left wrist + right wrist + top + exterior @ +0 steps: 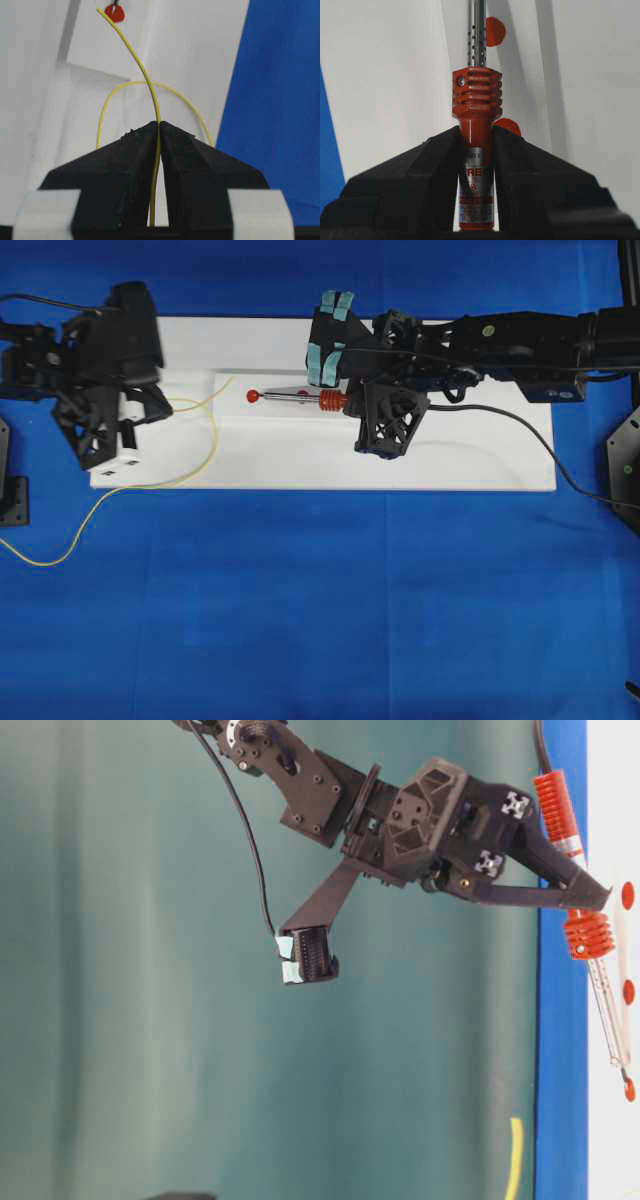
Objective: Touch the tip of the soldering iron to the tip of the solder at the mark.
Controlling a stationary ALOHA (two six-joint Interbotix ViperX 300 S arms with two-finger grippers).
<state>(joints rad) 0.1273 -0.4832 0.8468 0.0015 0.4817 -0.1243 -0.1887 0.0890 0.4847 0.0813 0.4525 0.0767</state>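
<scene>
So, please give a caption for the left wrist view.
Left claw shut on the solder, its tip near a red mark.

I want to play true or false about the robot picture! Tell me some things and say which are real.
1. The right gripper is squeezing the soldering iron by its red handle. True.
2. The left gripper is open and holds nothing. False: it is shut on the yellow solder.
3. The white board lies on a blue cloth. True.
4. The iron has a green handle. False: the handle is red-orange.
5. The solder is as straight as a ruler. False: it bends, with a loop behind the left gripper.
</scene>
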